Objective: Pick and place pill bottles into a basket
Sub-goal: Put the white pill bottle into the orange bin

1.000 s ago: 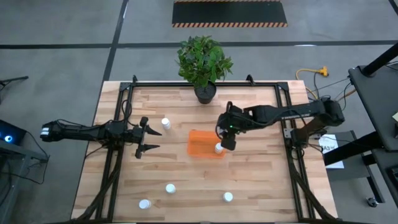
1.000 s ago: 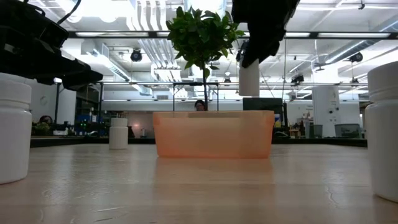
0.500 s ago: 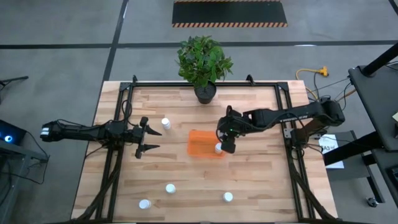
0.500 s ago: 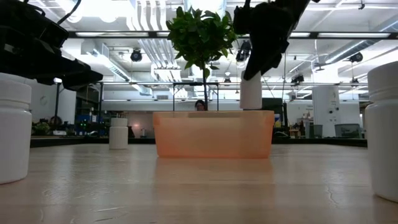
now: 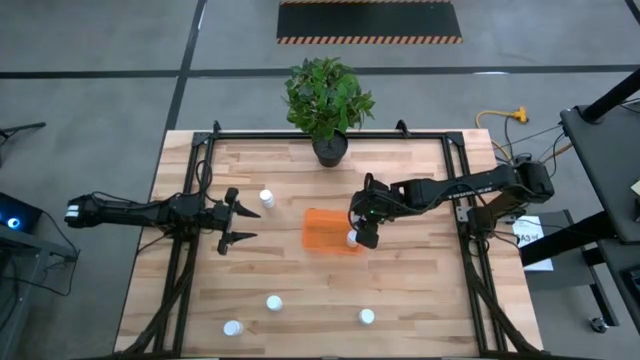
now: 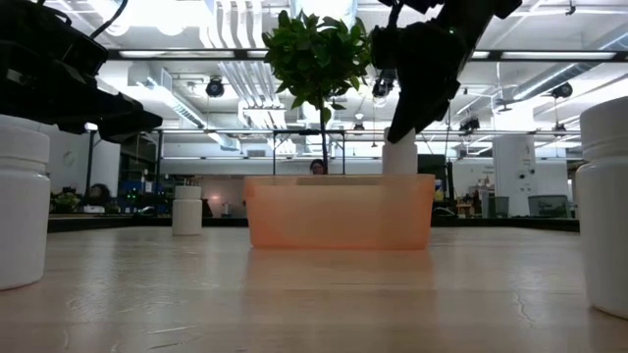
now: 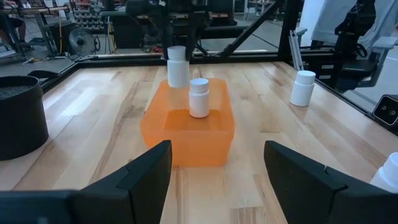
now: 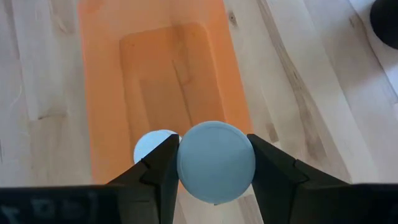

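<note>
A: From above: pale wooden plank table (image 5: 300,270), dark metal frame around it. Orange basket (image 5: 325,229) near the middle, rectangular with rounded corners. Right gripper (image 5: 364,232) over the basket's 3 o'clock end, clamped on a white bottle (image 5: 352,238).

B: And the others? Left gripper (image 5: 234,222) at 9 o'clock of the basket, well apart, fingers spread, nothing held. Loose bottle (image 5: 266,198) at about 10 o'clock of the basket; three more along the near edge (image 5: 274,302), (image 5: 233,327), (image 5: 367,316). Leafy plant in a black pot (image 5: 329,150) at 12 o'clock.

A: Level with the table: translucent orange plastic wall of the basket, smooth. Held bottle (image 6: 398,155) upright, lower part sunk behind the rim, dark fingers gripping its upper part. Small bottle (image 6: 186,210) beyond at the left; two large blurred ones at the edges (image 6: 22,201), (image 6: 603,206).

B: Left wrist: basket seen end-on, one capped bottle (image 7: 199,98) standing inside on the floor, the held bottle (image 7: 177,66) behind it at the far wall. Round black pot (image 7: 22,115) to one side.

A: Right wrist: round smooth white cap (image 8: 216,163) squeezed between two dark fingers (image 8: 163,168); second cap (image 8: 153,146) just beside it, inside the basket (image 8: 161,81). Flat glossy orange floor below.
</note>
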`<state>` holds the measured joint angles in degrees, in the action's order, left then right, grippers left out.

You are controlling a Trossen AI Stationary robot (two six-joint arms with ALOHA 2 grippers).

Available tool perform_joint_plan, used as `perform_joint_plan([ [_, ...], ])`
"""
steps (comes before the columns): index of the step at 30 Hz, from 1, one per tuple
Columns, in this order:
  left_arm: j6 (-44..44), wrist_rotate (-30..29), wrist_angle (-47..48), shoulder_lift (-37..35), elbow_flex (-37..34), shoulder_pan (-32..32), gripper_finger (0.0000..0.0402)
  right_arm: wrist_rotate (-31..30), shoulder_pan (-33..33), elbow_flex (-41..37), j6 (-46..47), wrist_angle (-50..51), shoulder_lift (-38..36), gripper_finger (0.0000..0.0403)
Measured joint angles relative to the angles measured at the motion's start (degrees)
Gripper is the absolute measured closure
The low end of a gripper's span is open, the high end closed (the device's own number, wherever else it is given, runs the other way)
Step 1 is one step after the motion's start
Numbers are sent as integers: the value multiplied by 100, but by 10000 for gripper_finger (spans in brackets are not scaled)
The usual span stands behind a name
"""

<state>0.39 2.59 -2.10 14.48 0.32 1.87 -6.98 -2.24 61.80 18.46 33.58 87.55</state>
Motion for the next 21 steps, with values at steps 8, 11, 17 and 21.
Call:
perform_joint_plan([
  [8,0,2,-1,0,0,0,163,1,4,39,-137,-134,214,257],
  [11,1,2,-3,6,0,2,163,70,4,84,-199,-154,390,257],
  [17,1,1,-38,4,0,2,163,85,0,122,-167,-152,558,257],
  [21,0,1,-40,4,0,4,163,85,0,107,-179,-169,555,257],
])
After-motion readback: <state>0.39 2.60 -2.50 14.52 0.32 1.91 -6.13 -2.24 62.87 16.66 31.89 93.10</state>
